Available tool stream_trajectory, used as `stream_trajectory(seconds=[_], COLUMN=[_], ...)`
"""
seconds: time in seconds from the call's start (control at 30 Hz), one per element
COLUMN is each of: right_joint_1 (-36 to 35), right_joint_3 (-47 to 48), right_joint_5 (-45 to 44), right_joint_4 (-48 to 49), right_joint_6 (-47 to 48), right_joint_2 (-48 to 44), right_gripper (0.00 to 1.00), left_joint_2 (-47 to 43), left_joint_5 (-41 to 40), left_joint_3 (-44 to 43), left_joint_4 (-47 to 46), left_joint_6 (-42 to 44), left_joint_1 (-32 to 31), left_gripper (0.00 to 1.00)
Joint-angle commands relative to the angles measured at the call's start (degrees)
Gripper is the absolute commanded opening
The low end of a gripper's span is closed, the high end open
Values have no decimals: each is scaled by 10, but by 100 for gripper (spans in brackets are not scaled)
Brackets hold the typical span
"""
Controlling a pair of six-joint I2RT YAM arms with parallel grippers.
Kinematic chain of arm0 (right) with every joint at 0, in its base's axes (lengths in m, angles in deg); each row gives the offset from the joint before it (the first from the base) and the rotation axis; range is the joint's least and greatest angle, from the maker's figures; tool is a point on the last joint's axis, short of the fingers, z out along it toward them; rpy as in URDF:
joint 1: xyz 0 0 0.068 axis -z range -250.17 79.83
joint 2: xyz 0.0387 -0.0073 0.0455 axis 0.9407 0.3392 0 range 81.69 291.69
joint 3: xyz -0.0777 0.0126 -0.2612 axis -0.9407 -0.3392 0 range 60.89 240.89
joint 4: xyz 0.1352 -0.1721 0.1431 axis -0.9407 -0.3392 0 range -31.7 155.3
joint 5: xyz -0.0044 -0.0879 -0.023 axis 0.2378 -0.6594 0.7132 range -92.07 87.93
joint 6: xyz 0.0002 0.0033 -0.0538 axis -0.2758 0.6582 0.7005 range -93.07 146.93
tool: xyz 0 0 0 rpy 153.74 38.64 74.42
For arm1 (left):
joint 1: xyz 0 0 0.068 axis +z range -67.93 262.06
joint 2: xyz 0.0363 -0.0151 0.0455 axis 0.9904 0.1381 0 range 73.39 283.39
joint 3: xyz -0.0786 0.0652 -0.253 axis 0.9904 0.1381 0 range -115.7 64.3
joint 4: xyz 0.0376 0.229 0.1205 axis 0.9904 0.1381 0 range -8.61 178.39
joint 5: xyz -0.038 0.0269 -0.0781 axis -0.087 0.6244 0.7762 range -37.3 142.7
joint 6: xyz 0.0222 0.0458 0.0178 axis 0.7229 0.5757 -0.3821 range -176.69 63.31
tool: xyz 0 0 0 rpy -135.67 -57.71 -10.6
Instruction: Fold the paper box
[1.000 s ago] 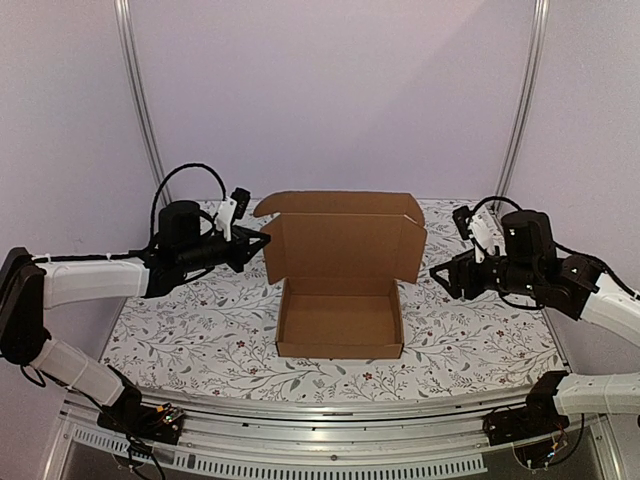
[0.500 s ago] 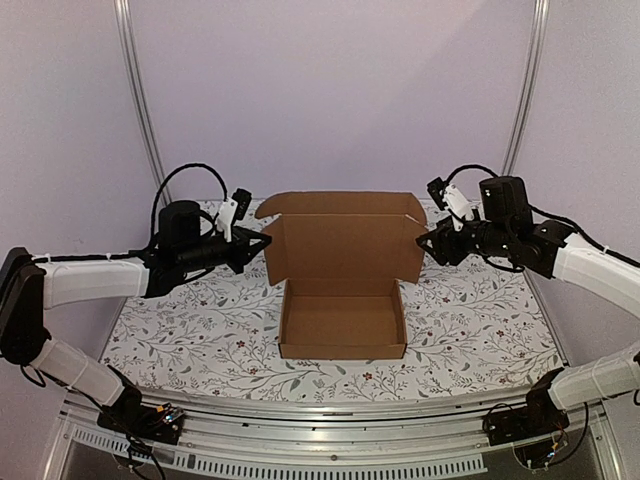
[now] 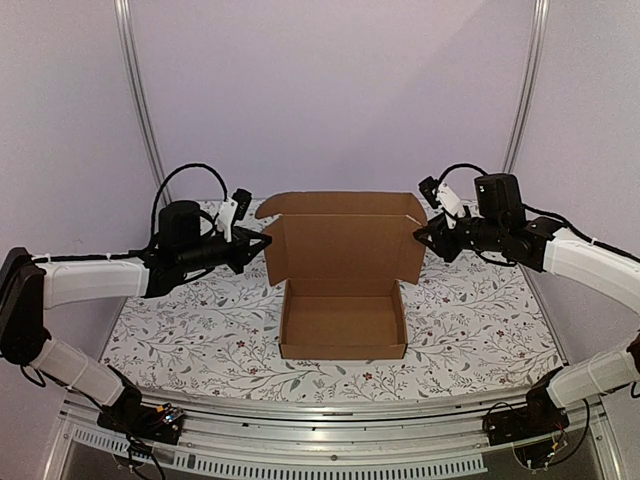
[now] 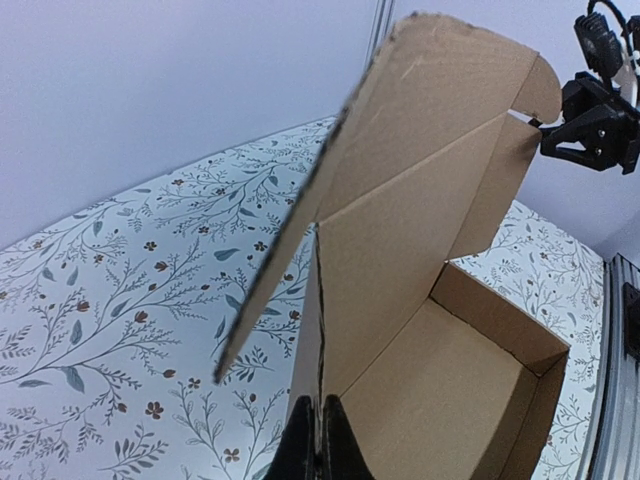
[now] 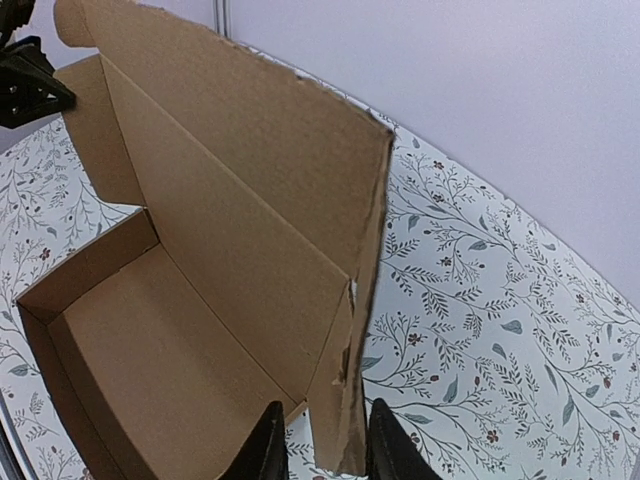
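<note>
A plain brown corrugated-cardboard paper box stands on the desk, which is covered by a white cloth printed with leafy sprigs. The paper box sits midway between the two arms. Its shallow rectangular tray is formed and open at the top. Its lid rises upright from the tray's far wall, with a narrow side flap at each end angled forward.

The black left claw is at the paper box's left flap. It is pressed together there, and in the left wrist view the cardboard runs edge-on straight into its fingers, pinched between them.

The black right claw is at the paper box's right flap. In the right wrist view its fingers are spread, one on each side of the flap's edge, with a gap showing between them and the cardboard.
</note>
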Motion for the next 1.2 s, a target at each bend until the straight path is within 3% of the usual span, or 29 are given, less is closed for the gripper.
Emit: stream_trajectory(seconds=[0.0, 0.17, 0.67, 0.97, 1.17], right_joint_1=[3, 3, 3, 3, 1], right_joint_3=[-6, -13, -36, -49, -58], right_joint_5=[21, 20, 1, 18, 32], right_joint_4=[12, 13, 26, 30, 50], right_joint_6=[-1, -9, -32, -48, -97], right_joint_2=[4, 4, -4, -22, -33], right_gripper=[23, 16, 17, 0, 0], left_joint_2=[-1, -3, -19, -26, -27], left_joint_5=[11, 13, 12, 5, -13], left_joint_3=[-5, -4, 5, 8, 9], left_joint_4=[3, 5, 5, 6, 8], left_joint_6=[-2, -2, -9, -19, -42], left_joint_1=[5, 5, 5, 5, -8], left_gripper=[0, 0, 0, 0, 0])
